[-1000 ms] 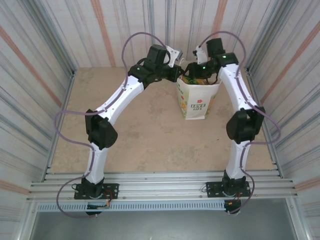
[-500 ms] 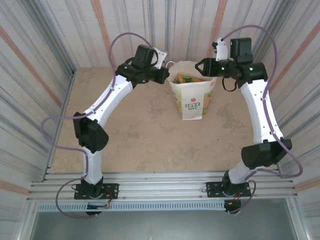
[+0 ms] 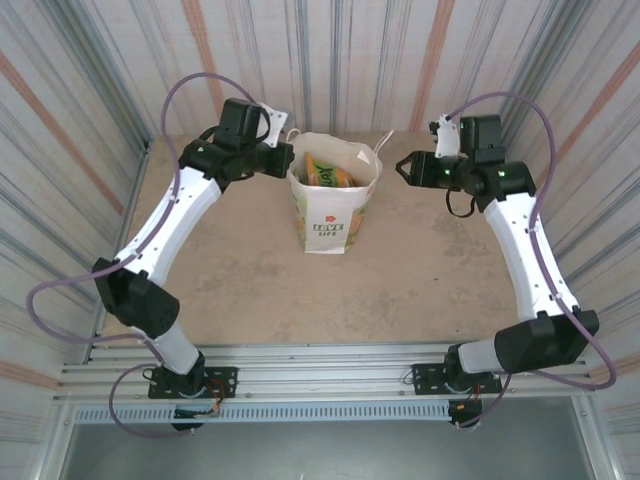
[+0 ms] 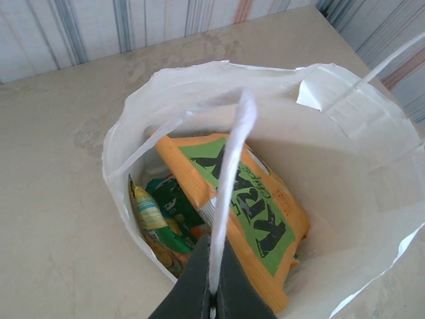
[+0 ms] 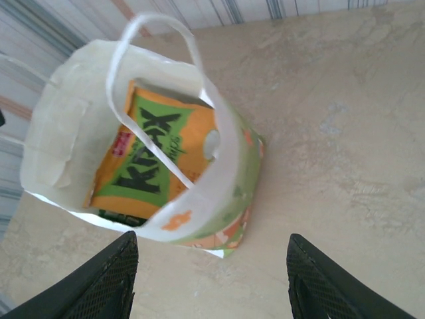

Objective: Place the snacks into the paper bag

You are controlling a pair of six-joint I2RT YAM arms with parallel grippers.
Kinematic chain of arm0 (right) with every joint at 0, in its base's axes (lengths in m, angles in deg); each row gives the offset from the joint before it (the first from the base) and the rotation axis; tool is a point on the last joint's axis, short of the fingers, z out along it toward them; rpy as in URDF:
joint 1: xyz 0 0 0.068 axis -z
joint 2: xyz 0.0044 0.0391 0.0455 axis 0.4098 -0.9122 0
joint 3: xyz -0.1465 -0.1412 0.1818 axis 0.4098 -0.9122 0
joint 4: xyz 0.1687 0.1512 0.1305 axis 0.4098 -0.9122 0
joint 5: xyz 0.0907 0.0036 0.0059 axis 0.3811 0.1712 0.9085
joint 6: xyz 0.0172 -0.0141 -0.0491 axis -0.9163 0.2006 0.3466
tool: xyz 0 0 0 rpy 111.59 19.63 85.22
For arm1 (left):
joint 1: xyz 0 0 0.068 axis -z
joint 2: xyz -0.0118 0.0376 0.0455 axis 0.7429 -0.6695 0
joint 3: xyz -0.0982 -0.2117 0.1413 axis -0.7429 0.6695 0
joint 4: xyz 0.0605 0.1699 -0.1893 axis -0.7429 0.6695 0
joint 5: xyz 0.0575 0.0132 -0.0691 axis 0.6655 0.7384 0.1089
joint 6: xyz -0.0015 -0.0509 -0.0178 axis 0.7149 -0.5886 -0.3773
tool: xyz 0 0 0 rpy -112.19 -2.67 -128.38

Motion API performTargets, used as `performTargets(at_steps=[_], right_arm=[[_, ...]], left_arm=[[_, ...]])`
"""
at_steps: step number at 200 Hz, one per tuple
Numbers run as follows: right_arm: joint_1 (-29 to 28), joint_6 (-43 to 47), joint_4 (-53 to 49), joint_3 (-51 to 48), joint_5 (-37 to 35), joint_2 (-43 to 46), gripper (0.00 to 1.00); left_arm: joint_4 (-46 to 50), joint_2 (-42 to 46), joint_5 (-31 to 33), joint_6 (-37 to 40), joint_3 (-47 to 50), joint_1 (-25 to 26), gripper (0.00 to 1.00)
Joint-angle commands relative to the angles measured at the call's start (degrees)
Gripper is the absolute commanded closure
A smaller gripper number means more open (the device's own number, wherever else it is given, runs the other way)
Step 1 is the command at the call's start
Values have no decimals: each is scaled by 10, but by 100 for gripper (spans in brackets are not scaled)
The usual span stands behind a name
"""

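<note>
The left fingers (image 4: 202, 286) pinch one handle (image 4: 231, 166) of the paper bag (image 3: 325, 215), probably to hold its mouth open. The bag stands near the surface's (image 3: 420, 270) far edge, snacks (image 4: 255, 212) inside. The right fingers (image 3: 408, 168) hover spread and empty.

The paper bag (image 3: 326, 212) reads "LOVE LIFE" (green letters); the orange packet (image 5: 158, 154) inside, "Krax".

Links: glossy white tubular arm segments (image 3: 168, 220)
Joints: bulky black housings (image 3: 135, 300)
Cables: thin purple looping cables (image 3: 192, 78)
Fingers: black mesh-textured fingers (image 5: 106, 279)
</note>
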Motion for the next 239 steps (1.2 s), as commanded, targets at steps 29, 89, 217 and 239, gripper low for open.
performTargets(at_steps=[29, 89, 217, 239], right_arm=[[2, -30, 34, -67, -20, 37, 40], [44, -22, 189, -246, -122, 105, 28], [167, 54, 603, -559, -145, 27, 1], [167, 70, 720, -593, -135, -11, 1]], left_arm=[[2, 80, 22, 13, 55, -13, 72], [-41, 189, 56, -19, 179, -72, 20], [-482, 213, 262, 59, 633, -145, 1], [-596, 164, 261, 70, 677, -156, 1]])
